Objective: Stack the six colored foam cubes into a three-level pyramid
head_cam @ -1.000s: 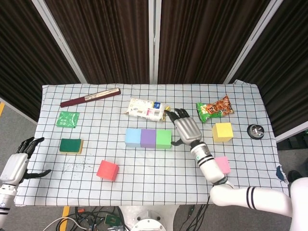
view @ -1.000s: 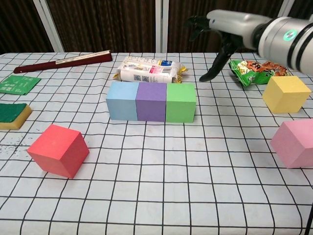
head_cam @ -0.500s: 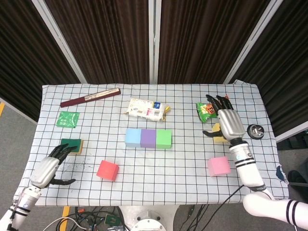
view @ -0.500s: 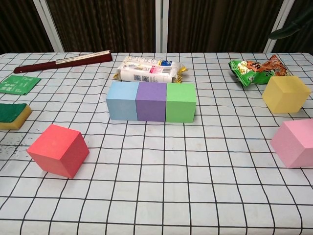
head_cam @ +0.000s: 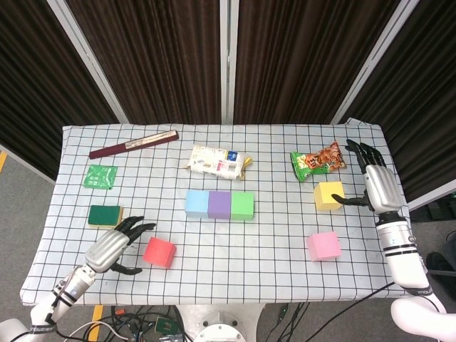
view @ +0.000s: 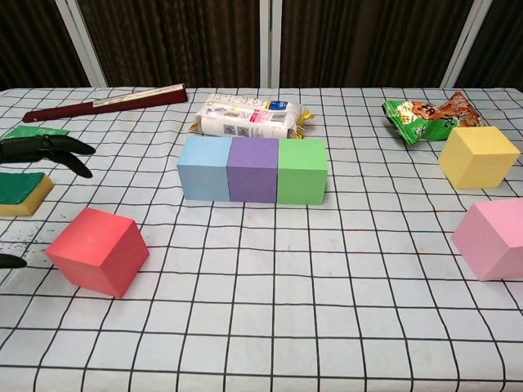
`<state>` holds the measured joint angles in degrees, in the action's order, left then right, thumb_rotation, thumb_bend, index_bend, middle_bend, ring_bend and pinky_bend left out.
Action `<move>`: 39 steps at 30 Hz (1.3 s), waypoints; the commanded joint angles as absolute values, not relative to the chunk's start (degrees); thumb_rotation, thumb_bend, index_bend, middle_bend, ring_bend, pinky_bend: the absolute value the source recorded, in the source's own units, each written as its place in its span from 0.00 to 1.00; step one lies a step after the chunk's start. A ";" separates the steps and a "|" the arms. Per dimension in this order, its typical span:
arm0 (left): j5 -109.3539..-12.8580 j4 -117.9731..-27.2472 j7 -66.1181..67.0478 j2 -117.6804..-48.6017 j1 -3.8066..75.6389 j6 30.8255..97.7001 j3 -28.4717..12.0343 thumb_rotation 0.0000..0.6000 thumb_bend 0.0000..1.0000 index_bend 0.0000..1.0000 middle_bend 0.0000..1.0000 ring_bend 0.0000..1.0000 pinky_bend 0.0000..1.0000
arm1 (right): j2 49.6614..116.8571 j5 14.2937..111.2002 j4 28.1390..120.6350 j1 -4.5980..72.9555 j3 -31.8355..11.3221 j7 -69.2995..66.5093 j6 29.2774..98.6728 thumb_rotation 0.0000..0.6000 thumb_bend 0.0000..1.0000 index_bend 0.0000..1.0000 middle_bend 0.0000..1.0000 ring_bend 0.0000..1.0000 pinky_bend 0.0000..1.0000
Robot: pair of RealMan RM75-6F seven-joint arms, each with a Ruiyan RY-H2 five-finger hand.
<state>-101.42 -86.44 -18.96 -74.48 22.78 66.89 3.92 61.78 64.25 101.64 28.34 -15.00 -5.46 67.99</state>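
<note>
Blue (head_cam: 197, 204), purple (head_cam: 219, 204) and green (head_cam: 242, 205) cubes stand side by side in a row at the table's middle, seen too in the chest view as blue cube (view: 204, 167), purple cube (view: 252, 169) and green cube (view: 302, 171). A red cube (head_cam: 159, 251) (view: 97, 251) lies front left. My left hand (head_cam: 112, 246) hovers open just left of it, fingers (view: 49, 149) spread, holding nothing. A yellow cube (head_cam: 328, 195) (view: 478, 157) sits at the right, a pink cube (head_cam: 323, 246) (view: 493, 238) in front of it. My right hand (head_cam: 376, 185) is open just right of the yellow cube.
A white snack pack (head_cam: 216, 162) lies behind the row. A green-orange snack bag (head_cam: 318, 161) sits behind the yellow cube. A dark red folded fan (head_cam: 133, 144), green packet (head_cam: 100, 176) and green sponge (head_cam: 105, 215) occupy the left. A small black round object (head_cam: 392, 187) lies hidden beneath the right hand.
My left hand has come in from the table's left edge toward the red cube. My right hand has swung rightward from over the yellow cube to its right side. No cube moved.
</note>
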 commanded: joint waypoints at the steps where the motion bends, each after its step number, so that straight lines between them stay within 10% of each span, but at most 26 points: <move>1: -101.62 -85.03 -18.31 -75.92 24.16 65.38 4.23 1.00 0.00 0.09 0.19 0.00 0.08 | 61.83 64.79 100.94 27.85 -14.92 -6.26 67.82 1.00 0.00 0.00 0.14 0.00 0.00; 24: -99.99 -78.71 -21.67 -80.16 25.99 72.51 2.78 1.00 0.24 0.16 0.45 0.10 0.16 | 62.81 65.42 97.26 25.15 -15.15 -10.31 67.18 1.00 0.00 0.00 0.15 0.00 0.00; 39: -70.03 -101.34 -6.93 -66.14 33.48 61.36 -12.36 1.00 0.24 0.14 0.47 0.12 0.12 | 62.50 64.77 95.88 23.55 -15.84 -11.47 67.53 1.00 0.00 0.00 0.15 0.00 0.00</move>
<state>-77.21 -96.04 -14.13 -67.58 30.30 64.83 -7.67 62.61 64.80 96.04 23.65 -15.83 -11.53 67.56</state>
